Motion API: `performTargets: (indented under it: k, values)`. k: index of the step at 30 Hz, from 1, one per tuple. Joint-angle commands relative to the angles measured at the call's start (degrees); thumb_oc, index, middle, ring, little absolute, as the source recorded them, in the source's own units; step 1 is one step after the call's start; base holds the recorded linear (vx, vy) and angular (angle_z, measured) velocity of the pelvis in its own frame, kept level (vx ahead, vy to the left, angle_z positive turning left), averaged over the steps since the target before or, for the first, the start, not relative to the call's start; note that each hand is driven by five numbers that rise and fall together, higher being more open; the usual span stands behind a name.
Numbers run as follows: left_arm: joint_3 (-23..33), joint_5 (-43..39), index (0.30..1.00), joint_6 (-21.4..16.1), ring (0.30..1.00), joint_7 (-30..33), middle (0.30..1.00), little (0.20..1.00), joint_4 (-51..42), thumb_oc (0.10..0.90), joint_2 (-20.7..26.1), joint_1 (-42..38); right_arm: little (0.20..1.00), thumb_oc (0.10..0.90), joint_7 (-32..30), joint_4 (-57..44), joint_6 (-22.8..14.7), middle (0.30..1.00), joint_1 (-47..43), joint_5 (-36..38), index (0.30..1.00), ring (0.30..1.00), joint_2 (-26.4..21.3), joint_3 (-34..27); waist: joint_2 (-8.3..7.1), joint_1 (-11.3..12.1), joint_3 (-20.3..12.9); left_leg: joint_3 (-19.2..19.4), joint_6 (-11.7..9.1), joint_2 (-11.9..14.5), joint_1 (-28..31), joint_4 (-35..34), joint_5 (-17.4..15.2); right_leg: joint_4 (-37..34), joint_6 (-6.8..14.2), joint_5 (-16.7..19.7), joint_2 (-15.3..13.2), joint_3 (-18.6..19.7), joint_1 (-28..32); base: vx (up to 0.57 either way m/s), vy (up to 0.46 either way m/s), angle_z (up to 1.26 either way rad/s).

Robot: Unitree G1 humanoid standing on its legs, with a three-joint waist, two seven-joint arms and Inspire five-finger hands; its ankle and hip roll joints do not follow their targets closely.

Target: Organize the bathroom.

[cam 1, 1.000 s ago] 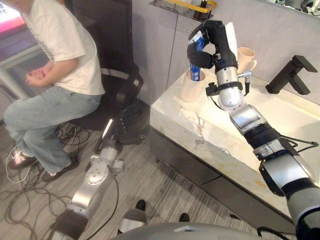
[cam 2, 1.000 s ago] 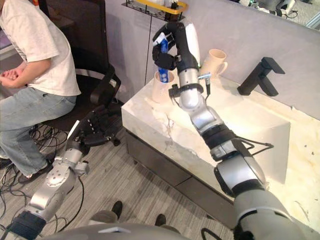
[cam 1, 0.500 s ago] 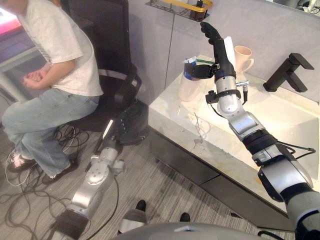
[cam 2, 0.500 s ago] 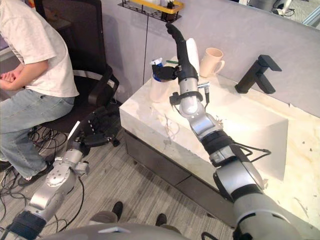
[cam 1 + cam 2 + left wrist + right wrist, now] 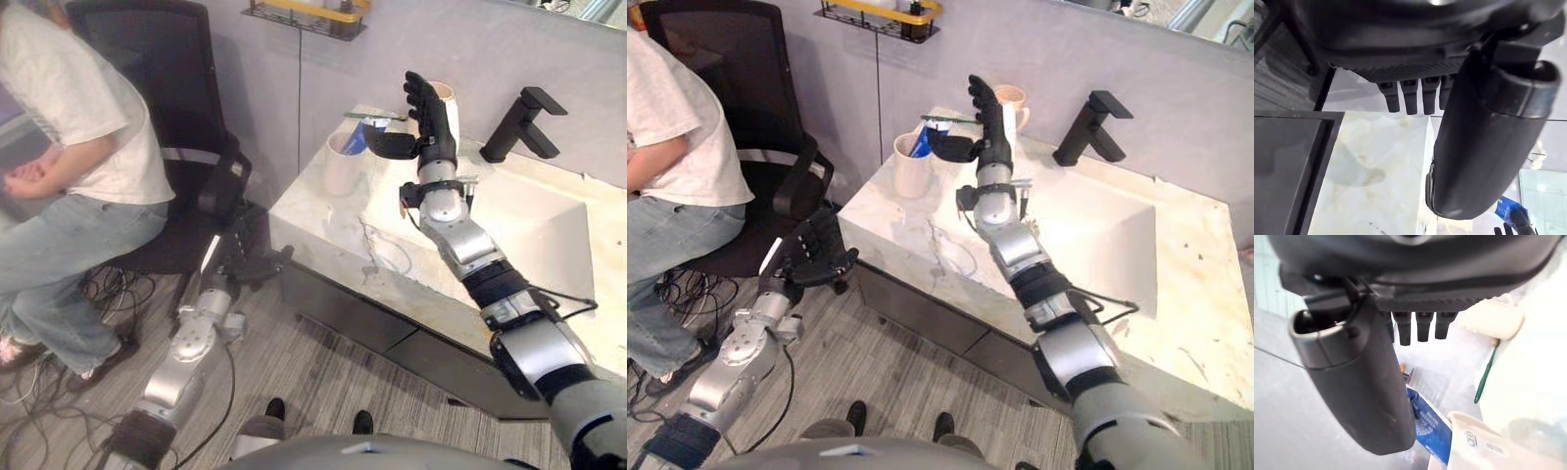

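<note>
Blue toothpaste tube (image 5: 924, 139) stands in the cream cup (image 5: 910, 166) on the marble counter (image 5: 921, 230), right hand (image 5: 986, 113) fingers straight and empty just beside, left hand (image 5: 813, 253) relaxed low; risk: thumb snagging tube, tipping cup.

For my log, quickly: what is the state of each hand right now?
Left hand: open, fingers spread, holding nothing, low beside the counter.
Right hand: open, fingers straight, holding nothing, next to the blue tube in the cup.

Silver-grey jointed arms with black bands end in a dark robot hand (image 5: 428, 116) each (ribbed palm, stubby fingers).
</note>
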Motion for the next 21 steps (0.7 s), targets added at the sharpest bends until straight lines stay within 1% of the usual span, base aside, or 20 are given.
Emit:
performTargets:
  k: [1,7,11,12,13,16,17,18,19,21]
  values:
    - [-0.98,2.39,0.9,-6.06,0.9,1.43,0.9,0.9,-3.04,0.8,-0.77,-4.2,0.9,0.8,-2.05,-3.84,-0.39,0.9,-2.86,0.07,0.9,0.9,-0.99,-3.0,-1.2,-0.23,-5.84,0.19,1.55,0.51,-0.68,-0.2,-1.91,-0.08,-0.82,-0.56,-0.92,-0.27,1.66,-0.08,0.054,-0.11]
    - [-0.89,3.38,0.9,-6.08,0.9,2.55,0.9,0.9,-2.95,0.8,-1.55,-4.6,0.9,0.8,-2.56,-7.05,1.07,0.9,-1.19,-0.06,0.9,0.9,1.3,-2.47,-1.41,-0.98,-5.62,1.29,1.93,0.18,-0.79,-0.2,-2.17,-0.08,-0.43,0.01,-1.23,0.54,0.97,-0.06,0.05,-0.1]
    - [-0.74,3.7,0.9,-5.93,0.9,3.03,0.9,0.9,-3.2,0.8,-1.73,-4.68,0.9,0.8,-2.5,-7.98,2.02,0.9,-0.62,-0.03,0.9,0.9,1.52,-2.88,-1.65,-1.27,-5.66,1.78,2.14,0.0,-0.85,-0.2,-2.33,-0.08,-0.14,0.2,-1.42,0.71,0.67,-0.05,0.04,-0.05]
    - [-0.83,3.61,0.9,-5.9,0.9,3.1,0.9,0.9,-3.16,0.8,-1.76,-4.74,0.9,0.8,-2.5,-7.88,2.16,0.9,-0.59,-0.22,0.9,0.9,1.53,-2.96,-1.67,-1.29,-5.69,1.79,2.18,-0.02,-0.58,-0.2,-2.88,-0.08,-0.06,-0.2,-1.44,0.64,0.91,-0.06,0.045,-0.05]
    - [-0.9,3.7,0.9,-5.9,0.9,3.17,0.9,0.9,-3.09,0.8,-1.81,-4.97,0.9,0.8,-2.72,-7.93,2.43,0.9,-0.74,-0.07,0.9,0.9,1.4,-2.96,-1.78,-1.34,-5.63,1.88,2.29,-0.15,-0.91,-0.2,-2.46,-0.08,-0.03,0.33,-1.6,0.68,0.5,-0.02,0.037,-0.06]
    - [-1.13,4.02,0.9,-6.03,0.9,3.27,0.9,0.9,-3.05,0.8,-1.97,-5.02,0.9,0.8,-2.08,-8.16,2.6,0.9,-1.33,0.18,0.9,0.9,1.42,-3.03,-1.9,-1.33,-5.51,2.08,2.46,-0.28,-0.51,-0.2,-3.14,-0.08,0.15,0.02,-1.7,0.75,0.74,-0.05,0.038,-0.07]
    - [-1.1,4.07,0.9,-6.08,0.9,3.28,0.9,0.9,-3.08,0.8,-1.99,-5.03,0.9,0.8,-1.88,-8.41,2.68,0.9,-1.48,0.21,0.9,0.9,1.41,-3.05,-1.95,-1.33,-5.47,2.19,2.49,-0.32,-0.85,-0.2,-2.63,-0.08,0.12,0.51,-1.75,0.84,0.37,-0.04,0.05,-0.05]
    - [-1.18,4.07,0.9,-6.08,0.9,3.51,0.9,0.9,-3.12,0.8,-1.97,-4.98,0.9,0.8,-1.37,-9.36,2.75,0.9,-1.65,0.38,0.9,0.9,1.42,-2.98,-1.95,-1.38,-5.56,2.3,2.52,-0.3,-0.55,-0.2,-3.19,-0.08,0.2,0.09,-1.75,0.93,0.59,-0.06,0.036,-0.03]
    - [-1.14,4.09,0.9,-6.07,0.9,3.61,0.9,0.9,-3.14,0.8,-2.0,-5.05,0.9,0.8,-1.16,-9.98,2.9,0.9,-1.79,0.45,0.9,0.9,1.41,-3.01,-2.02,-1.41,-5.5,2.35,2.56,-0.35,-0.82,-0.2,-2.69,-0.08,0.18,0.57,-1.78,1.03,0.31,0.01,0.03,-0.02]
    - [-1.26,4.24,0.9,-6.37,0.9,3.9,0.9,0.9,-2.73,0.8,-2.15,-5.34,0.9,0.8,-1.24,-11.86,2.69,0.9,-2.32,0.73,0.9,0.9,1.48,-2.8,-2.11,-1.62,-5.52,2.51,2.59,-0.38,-0.5,-0.2,-3.23,-0.08,0.28,0.21,-1.75,1.22,0.51,-0.04,0.042,-0.03]
